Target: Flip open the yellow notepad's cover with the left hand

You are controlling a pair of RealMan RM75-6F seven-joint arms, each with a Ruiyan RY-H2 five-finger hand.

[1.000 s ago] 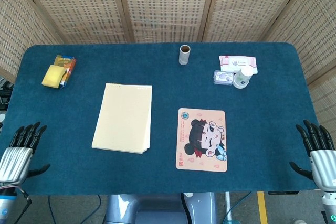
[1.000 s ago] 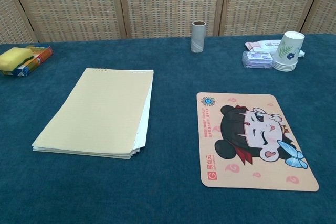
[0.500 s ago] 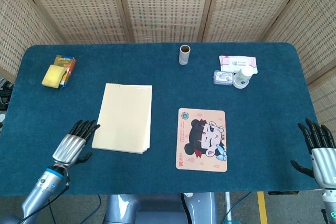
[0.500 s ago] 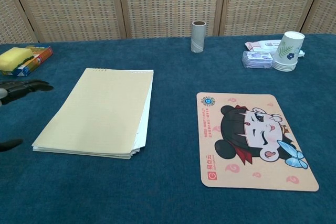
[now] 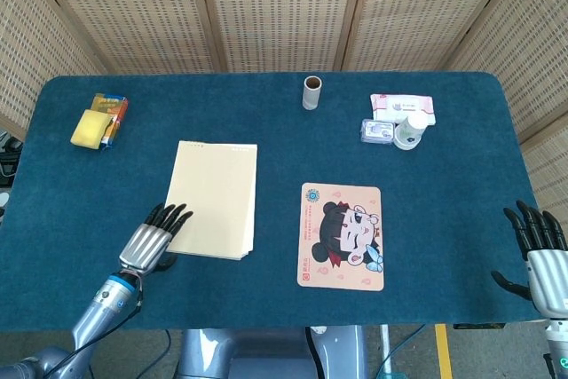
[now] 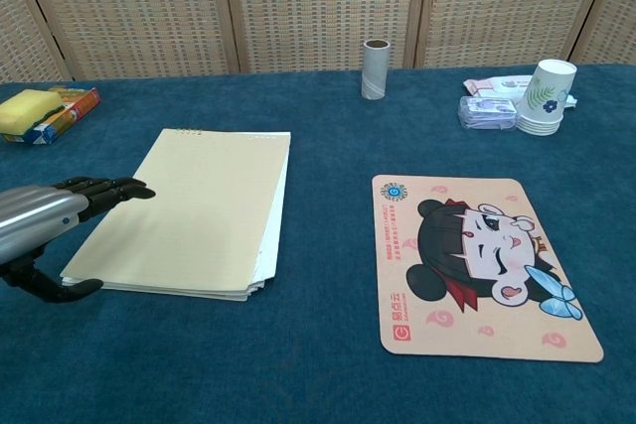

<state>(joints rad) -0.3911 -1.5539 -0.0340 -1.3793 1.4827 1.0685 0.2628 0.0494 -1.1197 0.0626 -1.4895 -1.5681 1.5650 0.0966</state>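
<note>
So the pale yellow rectangular notepad [image 5: 209,199] is lying flat and closed on the dark blue felt tabletop [image 5: 266,299], left of centre, with its bound edge at the far end. The left hand [image 5: 153,241] sits at the pad's near-left corner, fingers [image 6: 107,191] stretched out straight and slightly apart, their dark tips reaching over the pad's left edge (the thumb pokes out below, off the pad, over the cloth). It's holding nothing, and I can't tell whether the fingertips actually touch the cover or just hover above it.

Just right of the notepad, with a gap of cloth between, there's a peach rectangular mat printed with a cartoon girl [image 5: 342,236]. Way over at the table's right edge, the right hand [image 5: 541,255] hovers with its fingers spread, also holding nothing.

Along the far side: a yellow sponge on a colourful packet [image 5: 98,121] at the left, an upright cardboard tube [image 5: 311,92] in the middle, and at the right a pink wet-wipe pack [image 5: 403,106], a small clear plastic packet [image 5: 377,131] and a stack of white paper cups [image 6: 546,96].
</note>
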